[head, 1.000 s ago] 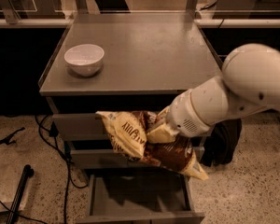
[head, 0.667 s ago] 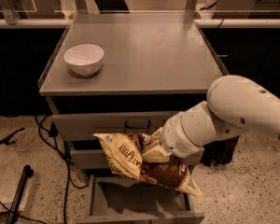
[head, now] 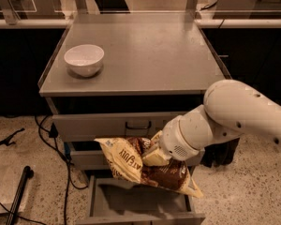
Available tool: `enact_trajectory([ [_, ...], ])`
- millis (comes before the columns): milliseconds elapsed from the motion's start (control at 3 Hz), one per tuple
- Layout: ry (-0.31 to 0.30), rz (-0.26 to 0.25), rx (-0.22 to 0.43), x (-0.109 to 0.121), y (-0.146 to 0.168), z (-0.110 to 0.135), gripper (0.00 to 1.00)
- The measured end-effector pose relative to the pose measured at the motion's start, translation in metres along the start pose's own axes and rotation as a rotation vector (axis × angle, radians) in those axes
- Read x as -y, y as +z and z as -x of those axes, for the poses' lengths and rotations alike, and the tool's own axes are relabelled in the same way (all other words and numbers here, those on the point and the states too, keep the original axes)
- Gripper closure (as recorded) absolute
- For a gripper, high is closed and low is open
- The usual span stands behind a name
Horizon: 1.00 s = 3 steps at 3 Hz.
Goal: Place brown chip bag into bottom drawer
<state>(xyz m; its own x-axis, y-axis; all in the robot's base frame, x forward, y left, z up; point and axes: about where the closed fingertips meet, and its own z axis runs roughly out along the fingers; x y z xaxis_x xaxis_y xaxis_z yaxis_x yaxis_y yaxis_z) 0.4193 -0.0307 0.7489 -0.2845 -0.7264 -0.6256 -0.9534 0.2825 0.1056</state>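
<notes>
- Crinkled glossy brown chip bag (head: 131, 165): one. Dark brown middle, cream-yellow ends with lettering. It hangs tilted in the air, just above the open drawer's back edge.
- White two-finger gripper (head: 152, 156): one, clenched on the bag's middle, in front of the cabinet.
- Grey metal bottom drawer (head: 131, 204): pulled out, with its plain grey floor open below the bag.
- Upper grey drawers (head: 107, 125): two, closed.
- Round white bowl (head: 84, 60): one, near the left edge of the grey cabinet top (head: 150, 55).
</notes>
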Motion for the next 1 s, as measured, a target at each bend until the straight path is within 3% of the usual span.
enact_trajectory([
  [333, 0.015, -0.021, -0.012, 0.011, 0.024, -0.033, 1.0],
  [1000, 0.061, -0.062, 0.028, 0.038, 0.087, -0.112, 1.0],
])
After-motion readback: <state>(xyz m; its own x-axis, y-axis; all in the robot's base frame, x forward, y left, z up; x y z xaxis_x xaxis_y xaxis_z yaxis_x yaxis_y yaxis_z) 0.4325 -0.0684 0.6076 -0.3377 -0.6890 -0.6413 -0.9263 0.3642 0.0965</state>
